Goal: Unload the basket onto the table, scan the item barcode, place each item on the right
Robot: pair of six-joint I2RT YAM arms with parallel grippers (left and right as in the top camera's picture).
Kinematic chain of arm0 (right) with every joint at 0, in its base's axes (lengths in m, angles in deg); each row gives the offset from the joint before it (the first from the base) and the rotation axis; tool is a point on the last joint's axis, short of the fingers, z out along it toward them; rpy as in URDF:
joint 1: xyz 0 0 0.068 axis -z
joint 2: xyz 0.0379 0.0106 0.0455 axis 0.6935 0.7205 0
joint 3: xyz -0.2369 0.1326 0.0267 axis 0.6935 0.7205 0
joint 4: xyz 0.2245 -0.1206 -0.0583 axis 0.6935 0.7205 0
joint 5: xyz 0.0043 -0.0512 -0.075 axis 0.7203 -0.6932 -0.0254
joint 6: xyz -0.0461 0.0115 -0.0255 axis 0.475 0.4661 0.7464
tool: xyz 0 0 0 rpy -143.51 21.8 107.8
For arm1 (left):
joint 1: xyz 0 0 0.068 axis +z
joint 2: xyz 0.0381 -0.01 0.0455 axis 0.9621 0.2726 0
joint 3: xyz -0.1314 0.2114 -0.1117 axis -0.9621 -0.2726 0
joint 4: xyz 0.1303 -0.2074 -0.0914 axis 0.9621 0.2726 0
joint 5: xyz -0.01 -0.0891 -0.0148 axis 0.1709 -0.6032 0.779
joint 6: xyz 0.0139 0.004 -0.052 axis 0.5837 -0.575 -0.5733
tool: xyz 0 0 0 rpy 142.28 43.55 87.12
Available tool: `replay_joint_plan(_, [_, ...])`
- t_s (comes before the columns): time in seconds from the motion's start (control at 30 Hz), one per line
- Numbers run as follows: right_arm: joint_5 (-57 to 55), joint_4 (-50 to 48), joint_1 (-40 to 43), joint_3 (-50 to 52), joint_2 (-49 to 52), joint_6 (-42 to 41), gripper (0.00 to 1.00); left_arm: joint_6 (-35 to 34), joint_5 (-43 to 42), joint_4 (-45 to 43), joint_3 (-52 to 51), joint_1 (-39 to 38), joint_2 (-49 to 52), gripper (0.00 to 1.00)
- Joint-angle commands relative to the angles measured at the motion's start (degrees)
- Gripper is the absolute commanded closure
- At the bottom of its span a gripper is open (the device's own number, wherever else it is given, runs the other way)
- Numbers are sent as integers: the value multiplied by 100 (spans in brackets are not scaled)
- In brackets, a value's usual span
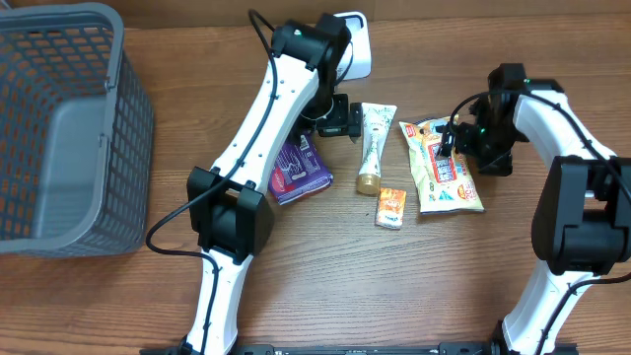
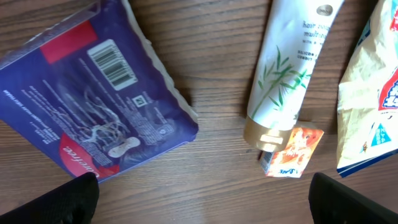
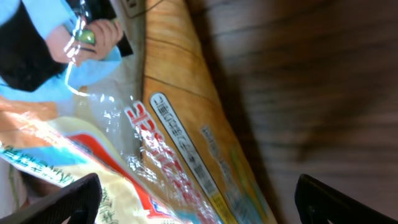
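Overhead. Wooden tabletop (image 1: 118,296), with a grey mesh basket (image 1: 59,128) at its left edge. Four items in a loose row near the middle: purple pack (image 1: 301,170), white tube (image 1: 373,143) with a gold cap, small orange sachet (image 1: 391,208), and yellow snack bag (image 1: 444,166) furthest right. All lying flat, none lifted. Left gripper (image 1: 340,118) hanging over the gap between pack and tube, holding nothing. Right gripper (image 1: 456,143) low over the upper part of the snack bag; cannot tell from here whether touching. White device (image 1: 360,44) at the far edge, partly hidden behind the left arm.

Left wrist. Dark fingertips (image 2: 50,202) in both lower corners, spread wide, nothing between them. Underneath, the purple pack on the tabletop, its printed barcode (image 2: 113,62) facing up near the top edge. Tube a little apart from the pack, bamboo print along its side, gold cap right against the sachet. Edge of the snack bag at the far right of the view.

Right wrist. Fingertips (image 3: 56,202) again in both lower corners, wide apart, clamped on nothing. Snack bag filling the left half, glossy and crinkled, flat on the wood, directly beneath the gripper. Bare tabletop to the right, blurred.
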Motion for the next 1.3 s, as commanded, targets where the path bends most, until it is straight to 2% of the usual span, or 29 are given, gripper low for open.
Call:
replay_joint_plan(0.0, [286, -299, -13, 240, -9, 199, 0, 105, -214, 9, 94, 181, -2, 0])
replay_joint_plan(0.1, [625, -509, -13, 452, -9, 437, 5, 109, -210, 74, 94, 273, -2, 0])
replay_joint_plan(0.33, [1029, -1051, -20, 850, -9, 437, 36, 114, -92, 236, 94, 404, -2, 0])
replay_joint_plan(0.37, [1261, -1121, -22, 857, -9, 398, 50, 114, -13, 236, 94, 417, -2, 0])
replay_joint_plan(0.5, [1679, -1222, -24, 857, -9, 286, 80, 109, 15, 227, 94, 448, -2, 0])
replay_joint_plan(0.53, [1801, -1235, -24, 855, -9, 264, 85, 109, 15, 221, 94, 468, -2, 0])
replay_joint_plan(0.57, [1899, -1263, -24, 855, -9, 111, 96, 107, 13, 208, 94, 516, -2, 0])
replay_joint_plan(0.87, [1910, -1314, -28, 621, -28, -774, 96, 118, 20, 317, 94, 905, -2, 0])
replay_joint_plan(1.1, [1915, -866, -31, -785, -83, -1639, 96, 179, 323, 315, 94, 1082, -2, 0])
replay_joint_plan(1.27, [2031, -1307, -61, -1679, -83, -2450, 96, 164, 782, 306, 94, 1099, -2, 0])
